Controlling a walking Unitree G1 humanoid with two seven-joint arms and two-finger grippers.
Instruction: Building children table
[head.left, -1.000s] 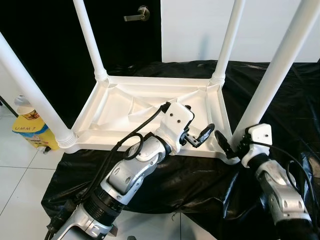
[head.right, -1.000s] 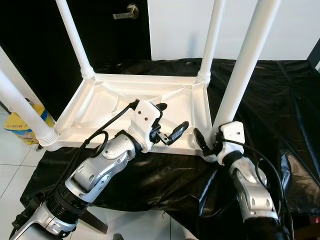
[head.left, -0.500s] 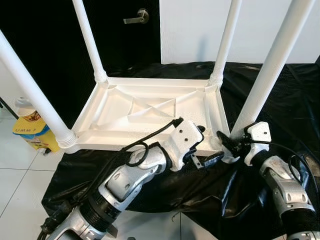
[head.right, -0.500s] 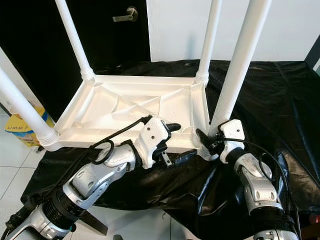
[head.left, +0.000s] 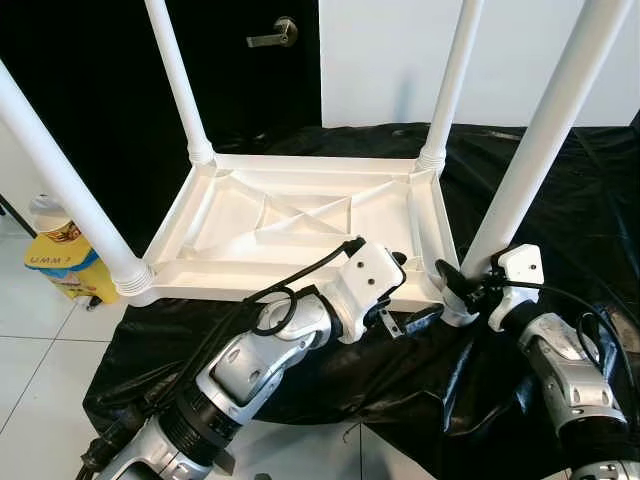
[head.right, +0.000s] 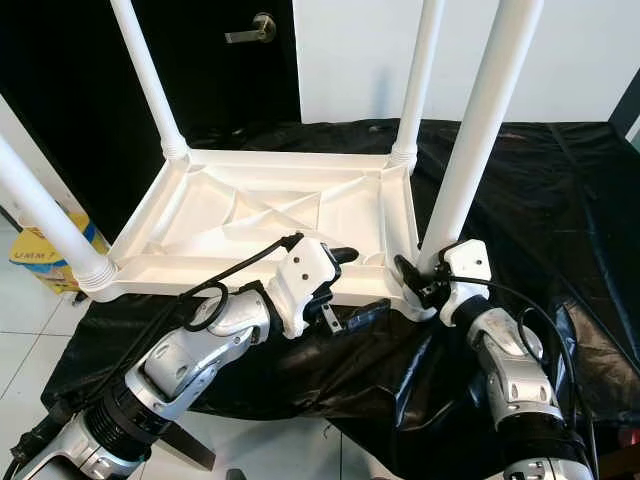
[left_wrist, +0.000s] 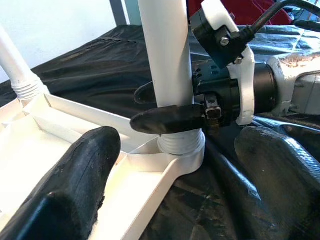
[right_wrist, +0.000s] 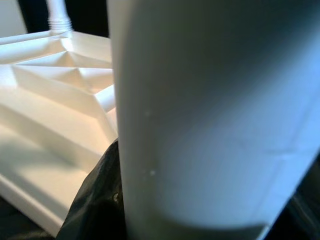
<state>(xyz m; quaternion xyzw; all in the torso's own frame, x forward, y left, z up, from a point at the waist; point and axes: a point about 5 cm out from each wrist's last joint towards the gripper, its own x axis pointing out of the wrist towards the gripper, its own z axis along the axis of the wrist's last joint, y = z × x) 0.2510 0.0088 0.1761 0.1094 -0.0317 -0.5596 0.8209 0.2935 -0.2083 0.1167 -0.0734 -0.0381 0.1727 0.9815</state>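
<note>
Table top (head.left: 300, 215) lies upside down on the black cloth (head.left: 560, 190), with 4 white legs sticking up. My right gripper (left_wrist: 167, 107) is clamped around the near right leg (head.left: 530, 160), low down by its socket at the corner. My left gripper (head.left: 405, 300) hangs spread apart and holds nothing, just at the near edge of the table. I think I am tightening this leg. Next I should twist it until it sits firm.
</note>
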